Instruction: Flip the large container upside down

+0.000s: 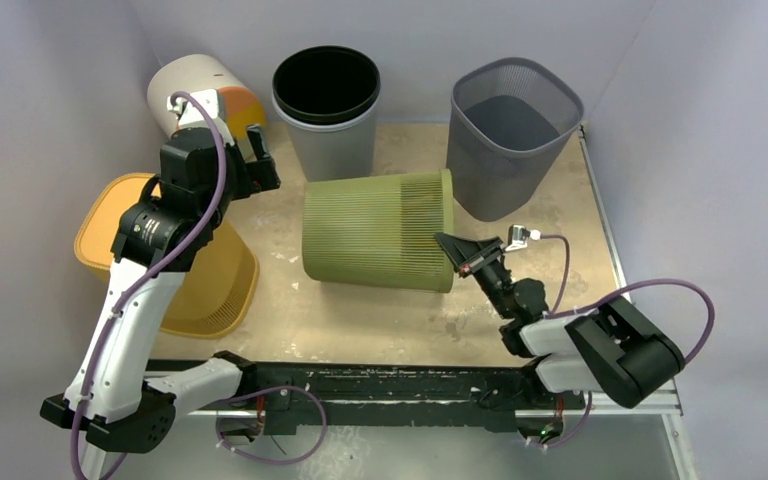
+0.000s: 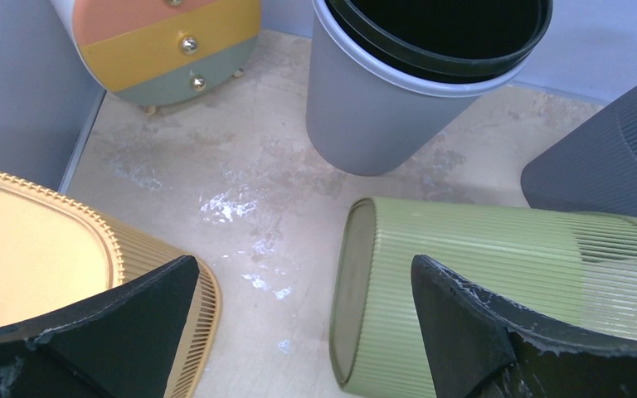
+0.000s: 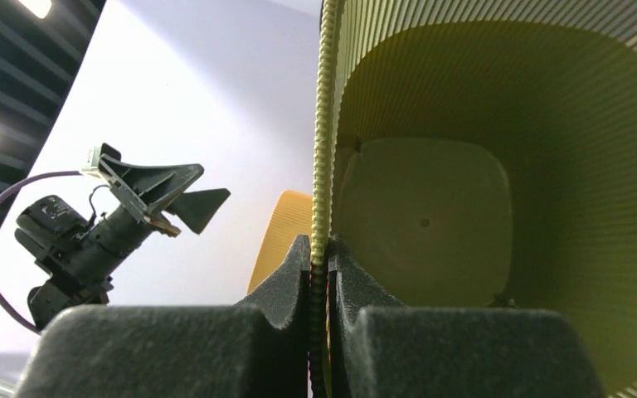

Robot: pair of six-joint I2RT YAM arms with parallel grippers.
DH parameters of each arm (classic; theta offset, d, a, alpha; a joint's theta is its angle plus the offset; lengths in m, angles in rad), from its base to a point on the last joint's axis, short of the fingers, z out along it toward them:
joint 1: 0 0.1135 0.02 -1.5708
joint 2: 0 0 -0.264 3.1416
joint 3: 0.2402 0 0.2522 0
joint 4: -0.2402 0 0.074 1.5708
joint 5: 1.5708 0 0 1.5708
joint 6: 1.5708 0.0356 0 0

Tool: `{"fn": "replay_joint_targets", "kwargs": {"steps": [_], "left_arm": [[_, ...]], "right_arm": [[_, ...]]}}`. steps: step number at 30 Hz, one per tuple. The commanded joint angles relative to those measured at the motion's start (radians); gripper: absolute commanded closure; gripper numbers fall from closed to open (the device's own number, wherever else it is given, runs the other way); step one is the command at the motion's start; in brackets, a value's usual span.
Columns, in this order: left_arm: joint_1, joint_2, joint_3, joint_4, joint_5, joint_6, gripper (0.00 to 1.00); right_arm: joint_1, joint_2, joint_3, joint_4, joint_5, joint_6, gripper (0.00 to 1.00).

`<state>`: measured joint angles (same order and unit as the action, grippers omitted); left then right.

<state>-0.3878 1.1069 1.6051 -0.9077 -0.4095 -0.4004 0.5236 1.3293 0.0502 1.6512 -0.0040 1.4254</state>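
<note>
The large container is a ribbed olive-green bin (image 1: 375, 230) lying on its side in the middle of the table, mouth to the right and base to the left. My right gripper (image 1: 452, 252) is shut on its beaded rim (image 3: 323, 124), one finger inside the mouth and one outside. The right wrist view looks straight into the bin (image 3: 464, 207), with the right gripper (image 3: 321, 249) clamped on the rim's edge. My left gripper (image 1: 262, 160) hangs open above the table behind the bin's base. The left wrist view shows the left gripper (image 2: 303, 264) holding nothing, the bin (image 2: 506, 274) below its right finger.
A yellow bin (image 1: 120, 225) stands at the left under my left arm. A grey bin with a black liner (image 1: 327, 110) and a dark grey bin (image 1: 513, 130) stand at the back. A small pastel drawer chest (image 1: 195, 90) sits in the back left corner. Walls enclose three sides.
</note>
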Motion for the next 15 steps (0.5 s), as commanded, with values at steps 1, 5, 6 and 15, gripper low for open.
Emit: {"fn": "replay_joint_targets", "kwargs": {"steps": [1, 5, 6, 15], "left_arm": [[-0.003, -0.007, 0.032, 0.013, -0.023, 0.022, 0.04], [-0.002, 0.004, 0.06, 0.01, -0.021, 0.024, 0.04], [-0.003, 0.008, 0.068, 0.011, -0.017, 0.023, 0.04], [-0.002, 0.049, 0.127, -0.011, -0.032, 0.044, 0.04]], "right_arm": [[0.012, 0.09, 0.054, 0.389, -0.088, 0.005, 1.0], [0.06, 0.085, 0.218, 0.39, -0.096, 0.012, 1.0], [0.073, 0.086, 0.258, 0.39, -0.091, 0.015, 1.0], [0.161, 0.091, 0.449, 0.392, 0.016, 0.045, 1.0]]}}
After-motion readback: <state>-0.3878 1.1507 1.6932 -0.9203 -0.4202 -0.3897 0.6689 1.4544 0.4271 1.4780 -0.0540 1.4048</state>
